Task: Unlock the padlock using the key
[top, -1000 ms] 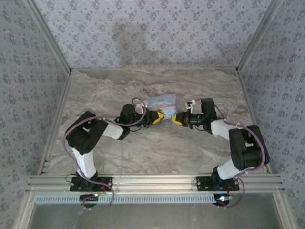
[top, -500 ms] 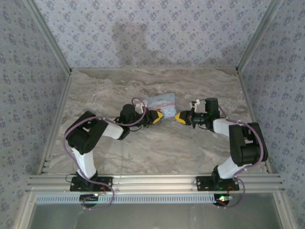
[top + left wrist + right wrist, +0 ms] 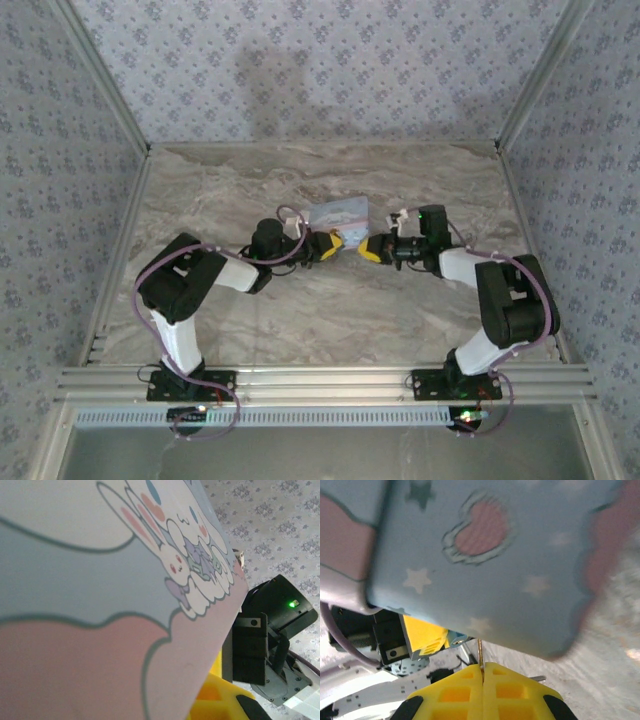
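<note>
Tin point(image 3: 338, 213), pale blue, cartoon print: on table point(image 3: 300, 310). Left claw point(image 3: 330, 246): clenched at tin's edge, grasp unclear. Right claw point(image 3: 482, 669): clenched on thin brass key point(image 3: 480, 652).

We see a tin point(image 3: 100, 580) in pale blue and soft pink, printed with white cartoon rabbits, a pink heart and white stars. The left gripper point(image 3: 328, 246) and right gripper point(image 3: 483, 669) are bright yellow, and the key point(image 3: 480, 654) is brassy. The table point(image 3: 300, 310) is beige-grey veined marble, and the walls point(image 3: 300, 60) are lilac with small florets.
</note>
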`<state>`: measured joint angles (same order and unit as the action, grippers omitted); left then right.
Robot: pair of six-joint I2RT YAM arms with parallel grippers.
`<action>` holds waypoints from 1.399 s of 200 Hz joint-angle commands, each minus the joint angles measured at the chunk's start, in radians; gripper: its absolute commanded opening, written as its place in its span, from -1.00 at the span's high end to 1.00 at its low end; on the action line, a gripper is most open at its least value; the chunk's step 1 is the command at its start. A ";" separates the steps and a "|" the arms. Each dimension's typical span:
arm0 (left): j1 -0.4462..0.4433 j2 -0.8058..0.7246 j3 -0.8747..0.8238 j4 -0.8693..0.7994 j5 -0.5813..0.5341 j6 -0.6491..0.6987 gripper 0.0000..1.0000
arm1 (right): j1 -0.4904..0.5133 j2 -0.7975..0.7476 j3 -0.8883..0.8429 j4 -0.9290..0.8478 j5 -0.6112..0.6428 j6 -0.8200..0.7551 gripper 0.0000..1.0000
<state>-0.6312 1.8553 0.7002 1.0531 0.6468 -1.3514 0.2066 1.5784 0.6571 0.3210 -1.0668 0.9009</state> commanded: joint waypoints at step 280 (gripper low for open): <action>-0.012 -0.023 0.015 -0.447 -0.063 0.321 0.98 | 0.157 -0.174 0.008 -0.397 0.164 -0.415 1.00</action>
<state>-0.6407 1.8473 0.7193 0.7006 0.6037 -1.0714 0.3035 1.4353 0.6643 0.0406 -0.9409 0.6189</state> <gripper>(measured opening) 0.110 0.060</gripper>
